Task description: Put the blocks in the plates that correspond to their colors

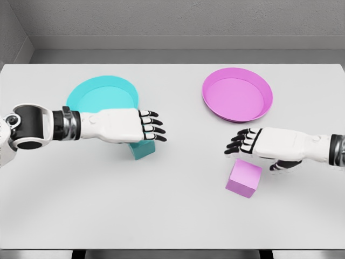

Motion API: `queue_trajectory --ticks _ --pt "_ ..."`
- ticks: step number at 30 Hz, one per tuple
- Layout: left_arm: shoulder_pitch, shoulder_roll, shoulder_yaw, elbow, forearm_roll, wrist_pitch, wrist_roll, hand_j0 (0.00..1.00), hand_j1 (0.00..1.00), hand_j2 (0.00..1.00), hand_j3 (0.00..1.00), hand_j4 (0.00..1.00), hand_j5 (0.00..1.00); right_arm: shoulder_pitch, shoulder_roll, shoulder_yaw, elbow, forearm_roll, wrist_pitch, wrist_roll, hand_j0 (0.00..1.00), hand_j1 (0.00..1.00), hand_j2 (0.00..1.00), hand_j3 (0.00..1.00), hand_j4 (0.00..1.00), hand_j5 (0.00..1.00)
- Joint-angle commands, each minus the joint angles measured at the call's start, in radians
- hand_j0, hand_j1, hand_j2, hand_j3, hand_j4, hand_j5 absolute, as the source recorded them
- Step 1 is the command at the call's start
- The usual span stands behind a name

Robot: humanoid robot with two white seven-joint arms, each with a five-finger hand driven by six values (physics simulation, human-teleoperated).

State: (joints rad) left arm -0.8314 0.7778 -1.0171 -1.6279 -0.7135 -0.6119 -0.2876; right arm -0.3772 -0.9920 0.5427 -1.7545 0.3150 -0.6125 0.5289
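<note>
Grey-walled room, white table point(172, 226), two plates

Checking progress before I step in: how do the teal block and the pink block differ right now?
The teal block is largely hidden under the left hand; the pink block lies in plain view just below the right hand. Teal sits right beside its plate; pink lies farther from its plate. Both rest on the table.

White table point(178, 221) is filling most of the frame; grey wall point(178, 21) is running along the top.
</note>
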Motion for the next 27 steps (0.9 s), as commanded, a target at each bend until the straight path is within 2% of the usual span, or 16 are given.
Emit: queue_trajectory --ticks 1,4,9,11,21,25,27 --pt "-0.002 -0.011 -0.017 0.013 -0.004 0.001 -0.019 1.00 1.00 1.00 1.00 1.00 1.00 -0.003 0.016 0.060 0.000 -0.005 0.002 0.002 1.00 1.00 1.00 1.00 1.00 1.00" --pt "-0.017 -0.017 -0.040 0.017 -0.026 0.001 -0.019 1.00 1.00 1.00 1.00 1.00 1.00 -0.005 0.018 0.075 0.000 -0.005 0.002 0.003 1.00 1.00 1.00 1.00 1.00 1.00" --pt "-0.017 -0.018 -0.047 0.019 -0.030 0.001 -0.028 1.00 1.00 1.00 1.00 1.00 1.00 -0.006 0.013 0.077 0.000 -0.005 0.002 0.068 1.00 1.00 1.00 1.00 1.00 1.00" --pt "-0.040 -0.034 -0.078 0.020 -0.034 0.001 -0.047 1.00 1.00 1.00 1.00 1.00 1.00 -0.006 0.013 0.079 0.000 -0.005 0.002 0.068 1.00 1.00 1.00 1.00 1.00 1.00" --pt "-0.046 -0.046 -0.083 0.042 -0.058 0.001 -0.047 1.00 1.00 1.00 1.00 1.00 1.00 -0.005 0.013 0.079 0.001 -0.005 0.002 0.079 1.00 1.00 1.00 1.00 1.00 1.00" --pt "-0.052 -0.045 -0.084 0.043 -0.057 0.001 -0.047 1.00 1.00 1.00 1.00 1.00 1.00 -0.005 0.013 0.079 0.001 -0.005 0.002 0.079 0.76 0.76 0.76 0.76 0.76 0.76" --pt "-0.052 -0.045 -0.084 0.048 -0.054 0.001 -0.045 1.00 1.00 1.00 1.00 1.00 1.00 -0.005 0.013 0.079 0.001 -0.005 0.002 0.079 0.71 0.71 0.71 0.71 0.71 0.71"
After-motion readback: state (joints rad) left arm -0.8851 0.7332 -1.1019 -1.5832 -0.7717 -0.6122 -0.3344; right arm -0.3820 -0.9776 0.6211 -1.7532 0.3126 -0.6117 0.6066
